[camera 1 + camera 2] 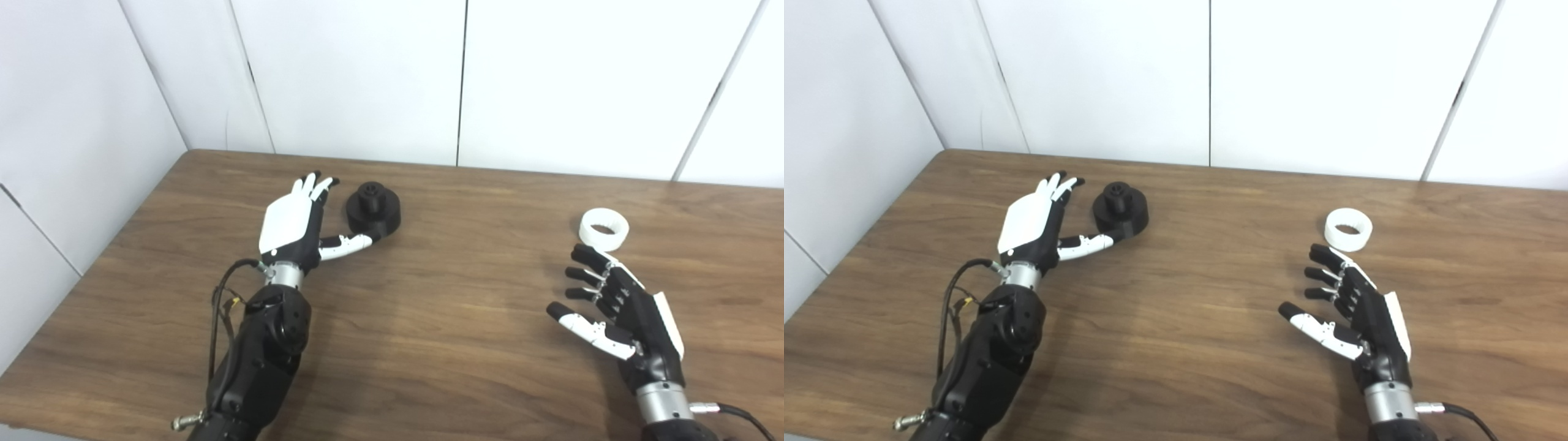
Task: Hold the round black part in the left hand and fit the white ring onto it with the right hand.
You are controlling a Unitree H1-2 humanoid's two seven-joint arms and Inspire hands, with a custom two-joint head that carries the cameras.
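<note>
Wood-grain brown, the 1 table (441, 343) fills the lower scene, with white wall panels (343, 73) standing behind it. On it are 2 arms, 1 from each bottom corner, and 2 loose parts. Of the 2 hands, the left hand (293, 222) lies far left with its fingers stretched out and apart, holding nothing; its thumb tip reaches the near edge of the 1 round black part (373, 209), though actual contact cannot be made out. That part sits flat on the table just right of the fingers, a small hub rising from its top. At the right, the right hand (615, 306) is spread and empty, palm facing left. Smallest, the 1 white ring (604, 228) lies flat just beyond its fingertips.
</note>
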